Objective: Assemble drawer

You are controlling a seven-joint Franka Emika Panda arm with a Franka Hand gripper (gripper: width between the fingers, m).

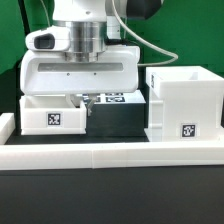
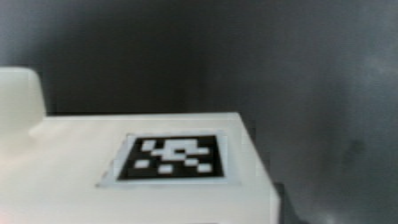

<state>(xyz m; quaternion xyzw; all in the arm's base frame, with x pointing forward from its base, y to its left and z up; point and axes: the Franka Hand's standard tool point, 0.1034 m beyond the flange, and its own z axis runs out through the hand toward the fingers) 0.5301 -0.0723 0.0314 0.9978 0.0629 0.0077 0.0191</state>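
So starting at the exterior view's left: one shallow white tray [image 1: 50,114] of the drawer sits on the black counter [image 1: 118,120], open side up, with a square tag on the wall facing the camera. Right over its right edge hangs the gripper [image 1: 78,96], and the big white hand body is down so low that it blocks most of what's behind it. The jaws are closed on the tray's right wall. Just past that, in the middle, a bit of the marker board [image 1: 112,98] peeks out flat on the counter. Over on the exterior view's right stands the cube-like housing [image 1: 183,100], upright, open on top, tag low on its front, well apart from the tray. The long low border wall [image 1: 100,152] runs across in front of everything. The wrist view only gives a blurry white panel [image 2: 107,135] with one tag on it against a dark background; can't say which piece that is.
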